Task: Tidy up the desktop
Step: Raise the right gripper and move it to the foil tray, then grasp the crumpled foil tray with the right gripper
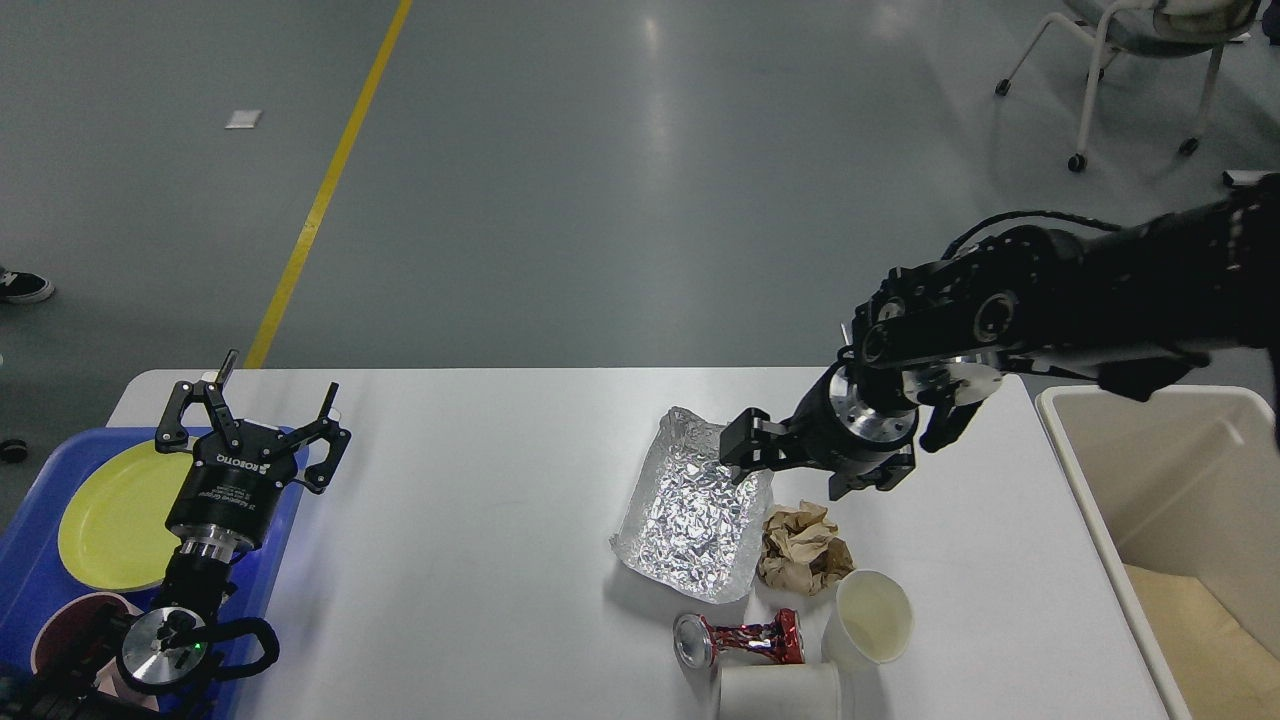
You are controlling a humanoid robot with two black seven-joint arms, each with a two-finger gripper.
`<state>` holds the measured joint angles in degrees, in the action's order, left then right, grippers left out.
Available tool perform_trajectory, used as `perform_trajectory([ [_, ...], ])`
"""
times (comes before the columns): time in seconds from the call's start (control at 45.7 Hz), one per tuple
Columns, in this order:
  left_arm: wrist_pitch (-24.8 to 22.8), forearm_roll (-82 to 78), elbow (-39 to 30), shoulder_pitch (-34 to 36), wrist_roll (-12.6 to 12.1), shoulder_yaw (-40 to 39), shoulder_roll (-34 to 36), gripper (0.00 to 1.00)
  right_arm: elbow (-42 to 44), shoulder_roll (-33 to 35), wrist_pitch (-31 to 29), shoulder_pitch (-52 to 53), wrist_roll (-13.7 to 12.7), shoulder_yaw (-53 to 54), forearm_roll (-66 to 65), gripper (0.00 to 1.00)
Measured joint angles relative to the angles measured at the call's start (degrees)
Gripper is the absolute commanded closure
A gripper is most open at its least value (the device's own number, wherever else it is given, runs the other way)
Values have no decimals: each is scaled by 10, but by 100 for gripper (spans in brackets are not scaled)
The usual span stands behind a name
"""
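Head view takes in the desktop (480, 560), a white top with rounded corners that fills the near half of the scene, grey floor beyond it. On its right-centre part lies a crumpled foil tray (695, 525); just right of the tray's near end sits a brown paper wad (803, 548), and nearer still a crushed red can (740, 641) lies on its side between two white paper cups, one cup (872, 618) upright to its right and another cup (778, 692) lying at the near edge. The right gripper (792, 468) hangs over the tray's far right corner and the wad, its two fingers spread apart and holding nothing. The left gripper (255, 415) stands over the left end, above the edge of a blue tray (30, 570) that carries a yellow plate (115, 515) and a dark red cup (65, 625); its fingers are wide apart and empty. A beige bin (1190, 520) stands just beside the desktop's right end.
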<state>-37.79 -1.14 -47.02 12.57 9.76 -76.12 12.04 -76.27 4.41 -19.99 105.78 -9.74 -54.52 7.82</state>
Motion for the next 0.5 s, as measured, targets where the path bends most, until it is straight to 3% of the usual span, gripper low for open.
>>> perform_trajectory([
  [0.503, 0, 0, 0, 0, 0, 0, 0, 4, 220, -92, 6, -226, -1, 31, 29, 0],
])
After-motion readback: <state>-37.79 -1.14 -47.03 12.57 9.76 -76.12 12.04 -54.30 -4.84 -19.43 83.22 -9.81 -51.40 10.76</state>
